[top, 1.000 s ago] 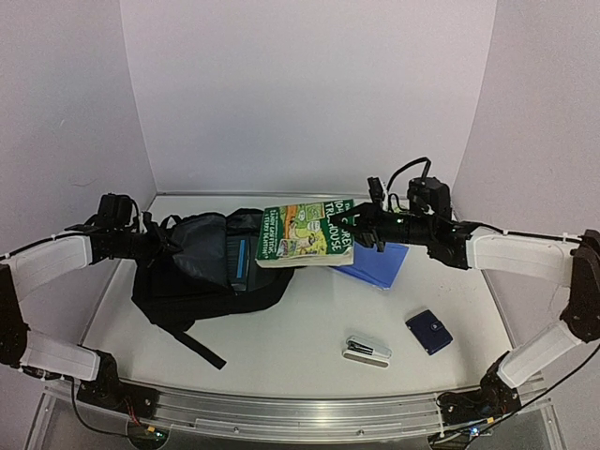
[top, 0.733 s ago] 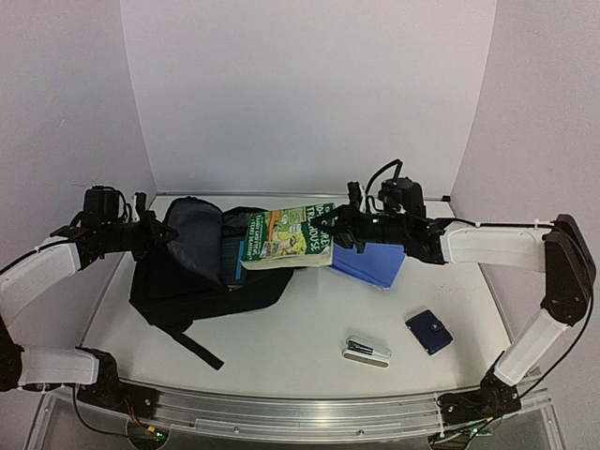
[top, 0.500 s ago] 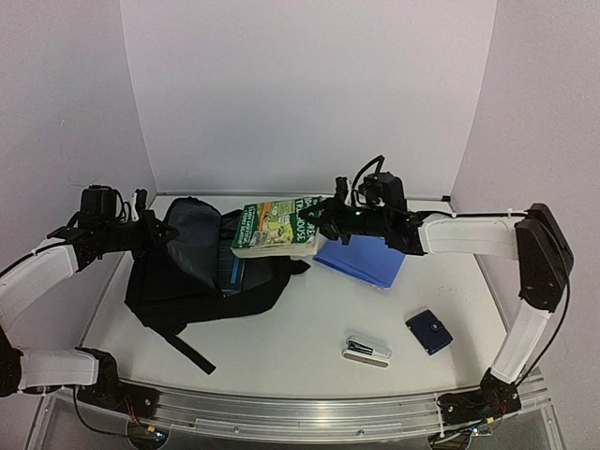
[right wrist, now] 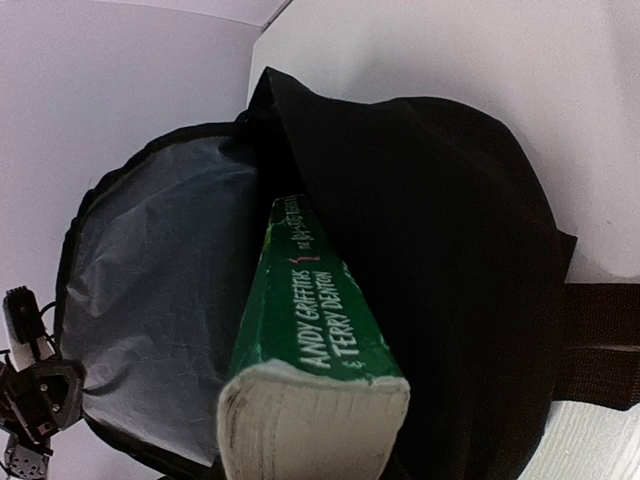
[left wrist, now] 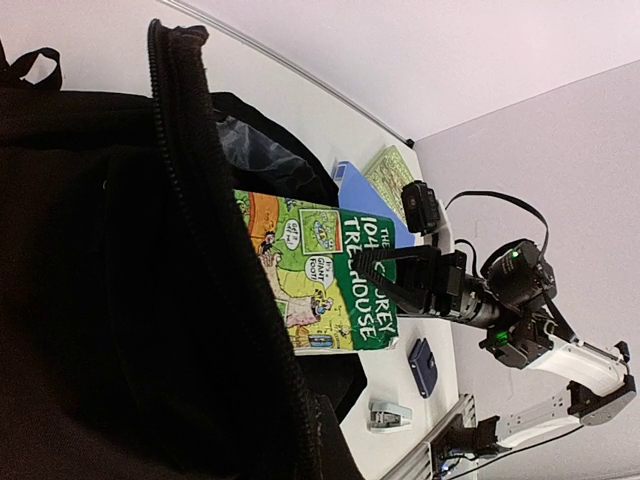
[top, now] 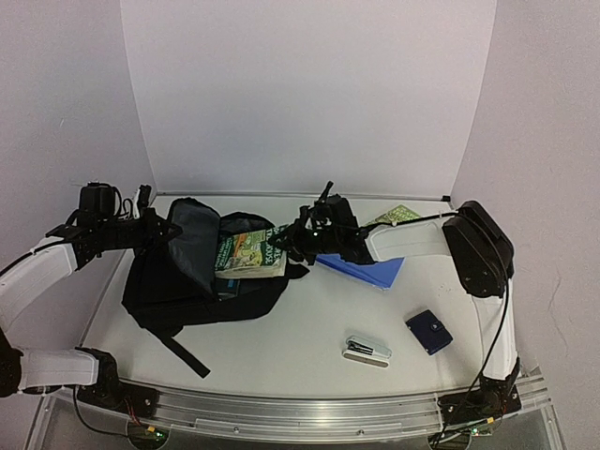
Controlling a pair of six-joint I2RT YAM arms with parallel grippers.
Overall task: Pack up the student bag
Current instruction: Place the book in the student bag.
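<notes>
Top external view: nearest the arm bases, a stapler (top: 367, 351) and a dark blue pouch (top: 429, 331) lie on the white surface (top: 300, 328), right of centre. Farther back on the left lies the student bag (top: 187, 286), its mouth lifted open by the left tool (top: 165, 228), clenched on the rim, while the right tool (top: 300, 241) grasps a green book (top: 251, 253) whose left end is inside that mouth. Right of the book lies a blue folder (top: 370, 267), and a green booklet (top: 396, 215) rests at the far edge.
</notes>
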